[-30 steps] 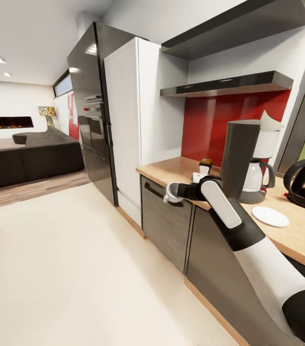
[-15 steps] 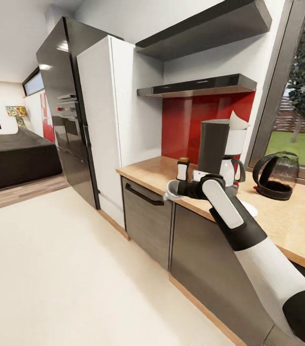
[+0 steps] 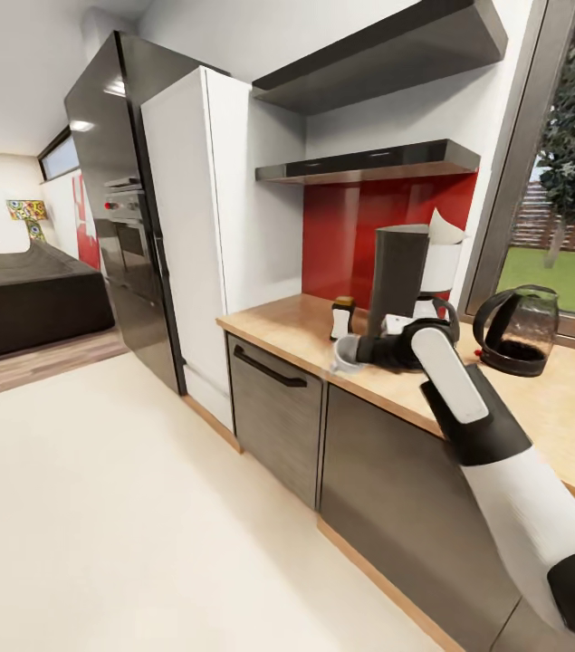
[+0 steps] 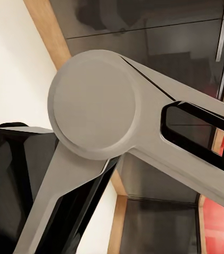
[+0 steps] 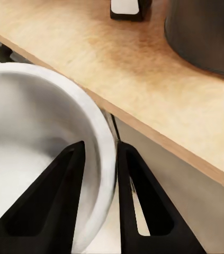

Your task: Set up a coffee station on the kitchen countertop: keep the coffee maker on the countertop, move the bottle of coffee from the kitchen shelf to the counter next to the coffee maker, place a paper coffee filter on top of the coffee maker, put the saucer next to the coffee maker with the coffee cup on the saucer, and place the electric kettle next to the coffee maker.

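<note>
The right gripper (image 3: 349, 351) holds the small white coffee cup (image 3: 348, 353) by its rim: in the right wrist view the two black fingers (image 5: 138, 201) pinch the cup's wall (image 5: 48, 159), one inside the bowl and one outside. The cup hangs just over the front edge of the long light-brown wood-look worktop (image 3: 305, 330), whose thin edge tops grey cabinet fronts (image 3: 278, 417). Just beyond the fingers stands the small black bottle of coffee with a golden-yellow lid (image 3: 343, 318), and beside it the tall dark-grey coffee maker (image 3: 400, 276), with the white pleated paper coffee filter (image 3: 445, 228) on its top. Farther along the worktop, past the coffee maker, sits the rounded dark glass electric kettle (image 3: 518, 329). The bare worktop on the near side of the bottle, toward the tall white cabinet (image 3: 206, 226), lies open, as does the pale floor (image 3: 124, 507) in front of the cabinets. Above, the thin black wall shelf (image 3: 368, 163) projects over the red splashback (image 3: 359, 235). The left wrist view shows a grey robot joint (image 4: 96, 106) close up; how its fingers stand cannot be told.
</note>
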Controlling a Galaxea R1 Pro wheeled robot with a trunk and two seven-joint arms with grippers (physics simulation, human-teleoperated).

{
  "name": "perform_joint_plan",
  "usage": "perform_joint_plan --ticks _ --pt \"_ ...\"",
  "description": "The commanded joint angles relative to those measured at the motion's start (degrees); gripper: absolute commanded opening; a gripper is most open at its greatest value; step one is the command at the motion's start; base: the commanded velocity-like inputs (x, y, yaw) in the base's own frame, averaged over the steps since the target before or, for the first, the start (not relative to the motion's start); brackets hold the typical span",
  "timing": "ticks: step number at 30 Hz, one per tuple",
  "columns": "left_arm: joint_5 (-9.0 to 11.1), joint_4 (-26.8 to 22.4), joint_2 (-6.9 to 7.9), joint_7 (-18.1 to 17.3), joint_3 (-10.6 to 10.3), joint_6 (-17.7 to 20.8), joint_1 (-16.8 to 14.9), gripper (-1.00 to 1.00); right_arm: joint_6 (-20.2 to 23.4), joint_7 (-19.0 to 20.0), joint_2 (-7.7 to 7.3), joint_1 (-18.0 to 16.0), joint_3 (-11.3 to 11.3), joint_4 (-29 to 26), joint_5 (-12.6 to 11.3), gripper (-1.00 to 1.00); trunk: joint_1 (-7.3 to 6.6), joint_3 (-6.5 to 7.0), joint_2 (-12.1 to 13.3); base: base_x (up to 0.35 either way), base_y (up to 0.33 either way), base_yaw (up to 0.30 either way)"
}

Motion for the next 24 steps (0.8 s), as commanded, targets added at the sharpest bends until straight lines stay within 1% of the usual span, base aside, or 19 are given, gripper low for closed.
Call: perform_joint_plan --ticks 1,4,5,6,7,9,10,12,13,15,16,19,20,21,22,24 --pt "0.4 0.0 0.01 -0.1 -0.5 0.2 0.0 1.00 0.2 -0.5 -0.07 -0.1 -0.1 -0.1 -0.5 -1.00 0.00 -0.06 0.0 0.000 0.000 0.000" --pt "0.4 0.0 0.01 -0.1 -0.5 0.2 0.0 1.00 0.4 -0.6 -0.44 -0.1 -0.4 -0.8 -0.4 -1.00 0.00 -0.06 0.0 0.000 0.000 0.000" --pt "0.4 0.0 0.07 -0.1 -0.5 0.2 0.0 1.00 0.6 -0.6 -5.78 -1.2 -0.6 -1.6 -0.2 -1.00 0.00 -0.06 0.0 0.000 0.000 0.000" --pt "0.4 0.0 0.07 -0.1 -0.5 0.2 0.0 1.00 0.7 -0.6 -6.53 -1.3 -0.6 -1.6 -0.2 -1.00 0.00 -0.06 0.0 0.000 0.000 0.000" --pt "0.4 0.0 0.08 -0.1 -0.5 0.2 0.0 1.00 0.8 -0.6 -8.09 -1.6 -0.6 -1.6 -0.3 -1.00 0.00 -0.06 0.0 0.000 0.000 0.000" --pt "0.4 0.0 0.08 -0.1 -0.5 0.2 0.0 1.00 0.8 -0.6 -9.57 -1.7 -0.6 -1.4 -0.3 -1.00 0.00 -0.06 0.0 0.000 0.000 0.000" --pt "0.4 0.0 0.08 -0.1 -0.5 0.2 0.0 1.00 0.9 -0.6 -10.96 -2.0 -0.6 -1.0 -0.3 -1.00 0.00 -0.06 0.0 0.000 0.000 0.000" --pt "0.4 0.0 0.09 -0.1 -0.5 0.2 0.0 1.00 1.0 -0.6 -12.37 -2.6 -0.7 -0.6 -0.5 -1.00 0.00 -0.06 0.0 0.000 0.000 0.000" --pt "0.4 0.0 0.09 -0.1 -0.5 0.2 0.0 1.00 1.0 -0.6 -13.85 -3.3 -0.6 -0.1 -1.0 -1.00 0.00 -0.06 0.0 0.000 0.000 0.000" --pt "0.4 0.0 0.09 -0.1 -0.5 0.2 0.0 1.00 1.1 -0.6 -15.31 -4.0 -0.6 0.4 -2.2 -1.00 0.00 -0.06 0.0 0.000 0.000 0.000" --pt "0.4 0.0 0.09 -0.1 -0.5 0.2 0.0 1.00 1.1 -0.6 -16.67 -4.8 -0.6 1.0 -4.0 -1.00 0.00 -0.06 0.0 0.000 0.000 0.000" --pt "0.4 0.0 0.09 -0.1 -0.5 0.2 0.0 1.00 1.2 -0.6 -18.51 -6.1 -0.6 2.0 -7.1 -1.00 0.00 -0.06 0.0 0.000 0.000 0.000" --pt "0.4 0.0 0.09 -0.1 -0.5 0.2 0.0 1.00 1.2 -0.6 -19.56 -6.8 -0.5 2.7 -8.8 -1.00 0.00 -0.06 0.0 0.000 0.000 0.000" --pt "0.4 0.0 0.09 -0.1 -0.5 0.2 0.0 1.00 1.2 -0.6 -20.54 -7.4 -0.5 3.7 -9.9 -1.00 0.00 -0.06 0.0 0.000 0.000 0.000" --pt "0.4 0.0 0.09 -0.1 -0.5 0.2 0.0 1.00 1.2 -0.6 -22.69 -8.7 -0.5 6.6 -11.4 -1.00 0.00 -0.06 0.0 0.000 0.000 0.000" --pt "0.4 0.0 0.09 -0.1 -0.5 0.2 0.0 1.00 1.2 -0.6 -23.46 -9.0 -0.5 7.5 -11.7 -1.00 0.00 -0.06 0.0 0.000 0.000 0.000"
